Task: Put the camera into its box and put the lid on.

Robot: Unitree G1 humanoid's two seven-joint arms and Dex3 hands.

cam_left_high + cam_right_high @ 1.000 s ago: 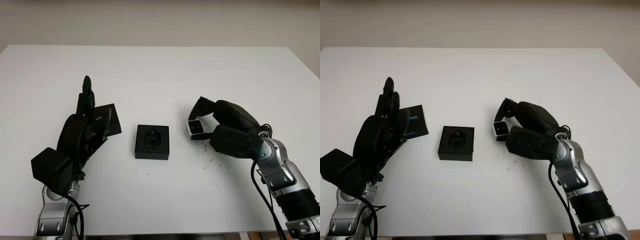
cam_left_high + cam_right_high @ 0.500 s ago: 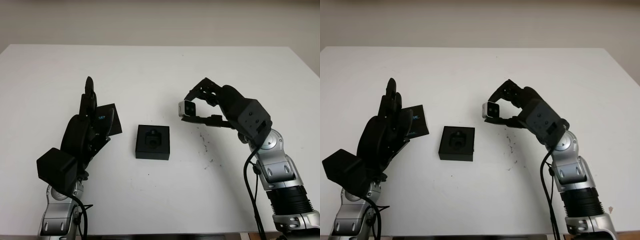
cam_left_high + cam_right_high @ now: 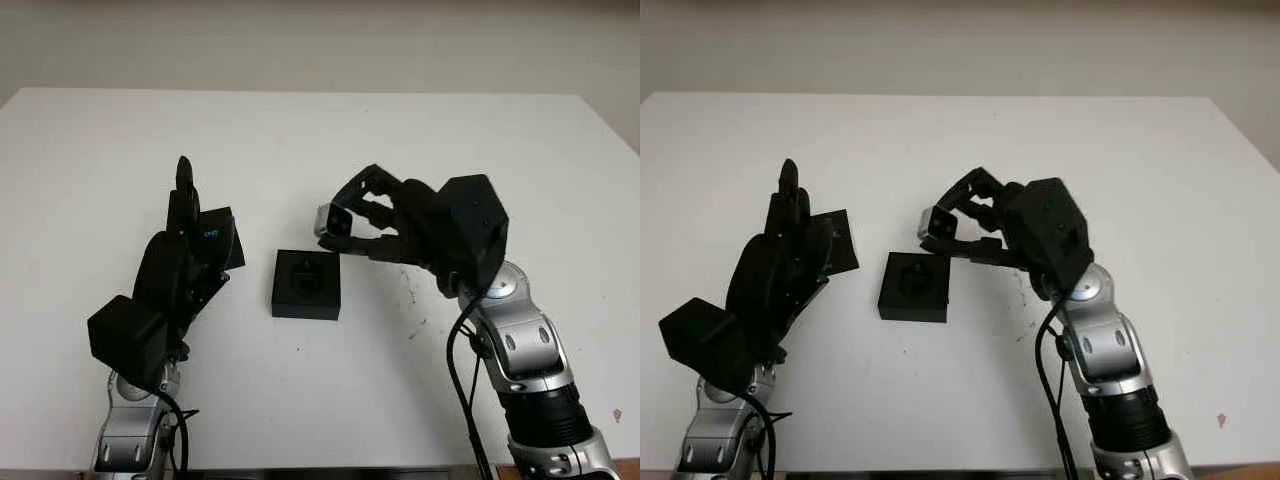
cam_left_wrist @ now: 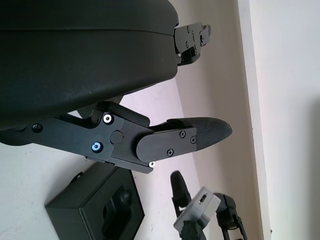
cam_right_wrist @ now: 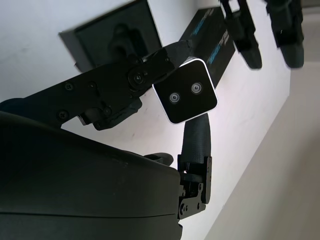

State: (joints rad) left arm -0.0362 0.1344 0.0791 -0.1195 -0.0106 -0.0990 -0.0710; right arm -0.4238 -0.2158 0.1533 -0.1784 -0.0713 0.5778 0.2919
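Note:
My right hand point(image 3: 362, 214) is shut on the small silver camera point(image 3: 331, 220), holding it in the air just above the far right corner of the box. The camera's black face with two lenses point(image 5: 185, 96) shows between the fingers in the right wrist view. The black open box point(image 3: 306, 284), with a shaped foam insert, sits mid-table. Left of it lies the black lid point(image 3: 224, 238) with blue lettering, partly hidden behind my left hand point(image 3: 186, 222). That hand is open, upright and holding nothing.
The white table point(image 3: 300, 140) stretches wide behind and to both sides. A few small dark specks point(image 3: 411, 292) mark it right of the box. A pale wall runs along the table's far edge.
My right hand has lifted the camera off the table and carried it left to the box's edge. The left hand has shifted slightly right and stays open.

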